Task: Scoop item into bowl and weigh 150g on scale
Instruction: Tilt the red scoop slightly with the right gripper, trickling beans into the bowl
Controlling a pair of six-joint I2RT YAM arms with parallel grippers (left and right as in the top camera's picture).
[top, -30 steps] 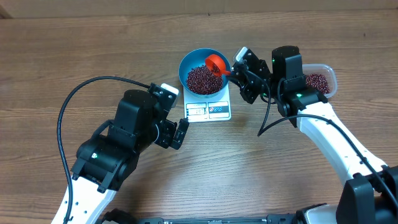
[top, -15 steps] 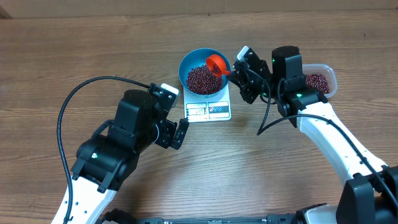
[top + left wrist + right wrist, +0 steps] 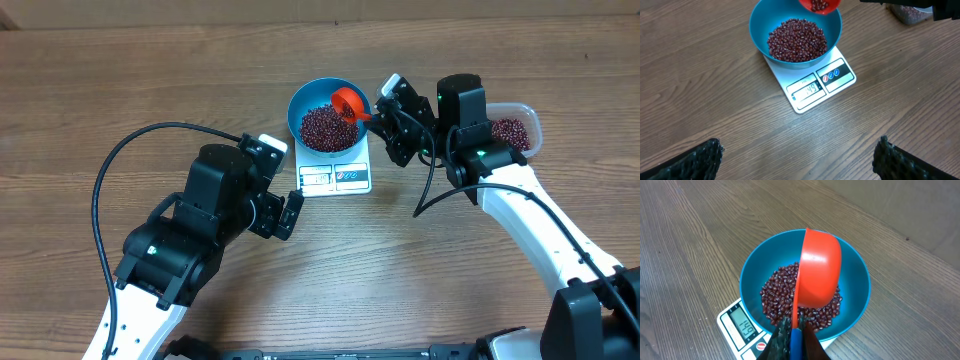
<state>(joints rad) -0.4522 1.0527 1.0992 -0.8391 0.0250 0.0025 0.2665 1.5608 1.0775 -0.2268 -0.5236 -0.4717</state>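
Obs: blue bowl [image 3: 758, 29] sits on white scale [image 3: 812, 95], mid-desk [image 3: 100, 80] toward the back; display edge faces the arms, readout looks like 149. Dark maroon beans [image 3: 797, 40] heaped in bowl bottom. R hand [image 3: 794, 336] clamped tight on handle of red scoop [image 3: 817, 272]. Scoop is tipped on its side above the bowl's R part, w/ a few beans inside it per L wrist view. Can't tell if scoop touches the rim. L hand [image 3: 799, 161] spread wide, holding nothing, hovering over bare desk near scale's front-L corner, apart from it. Clear plastic tub [image 3: 518, 130] w/ more beans at far R, partly hidden behind R arm. Black cable [image 3: 130, 150] loops over desk on L side.
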